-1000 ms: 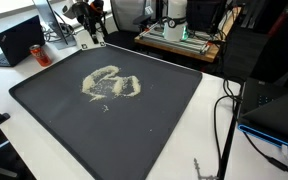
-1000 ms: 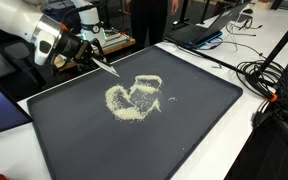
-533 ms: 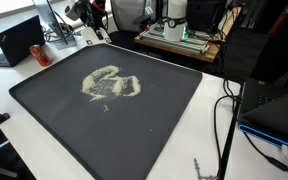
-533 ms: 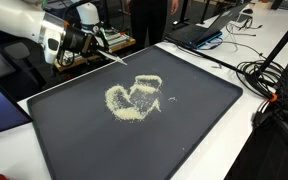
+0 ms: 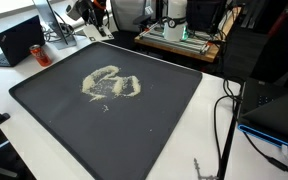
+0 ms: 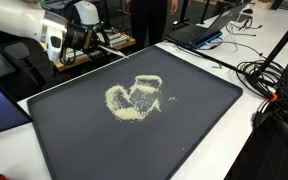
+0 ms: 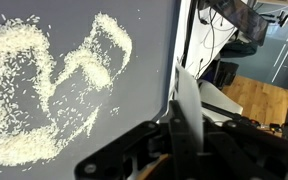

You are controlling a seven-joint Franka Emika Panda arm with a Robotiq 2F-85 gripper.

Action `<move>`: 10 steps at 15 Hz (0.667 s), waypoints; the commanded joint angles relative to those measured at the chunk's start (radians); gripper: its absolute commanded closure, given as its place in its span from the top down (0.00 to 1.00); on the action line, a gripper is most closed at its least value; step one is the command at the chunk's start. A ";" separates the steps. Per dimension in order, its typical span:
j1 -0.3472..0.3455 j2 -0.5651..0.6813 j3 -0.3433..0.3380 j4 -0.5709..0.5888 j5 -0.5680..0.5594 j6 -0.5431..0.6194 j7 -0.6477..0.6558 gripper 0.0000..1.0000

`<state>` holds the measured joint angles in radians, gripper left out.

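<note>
**White rice (image 6: pixel 134 97) strewn on tray (image 6: pixel 199 110), blade (image 6: pixel 112 53) held clear**

Rice is spread in loose loops at the middle of the black tray and is judged ungathered. The thin blade is clamped between the closed jaws of the gripper (image 6: pixel 91 42), raised near a tray corner, well apart from the grains.

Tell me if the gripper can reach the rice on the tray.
Probably yes: the gripper, shut on a thin blade, hangs near the tray edge, with nothing standing between it and the rice.
</note>
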<state>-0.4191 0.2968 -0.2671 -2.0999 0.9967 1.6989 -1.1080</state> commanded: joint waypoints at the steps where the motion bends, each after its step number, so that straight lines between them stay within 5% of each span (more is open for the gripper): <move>1: 0.032 -0.107 -0.032 -0.045 -0.098 0.047 0.019 0.01; 10: 0.142 -0.362 0.016 -0.098 -0.524 0.227 0.192 0.01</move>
<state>-0.3152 0.0306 -0.2753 -2.1367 0.5773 1.8638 -0.9717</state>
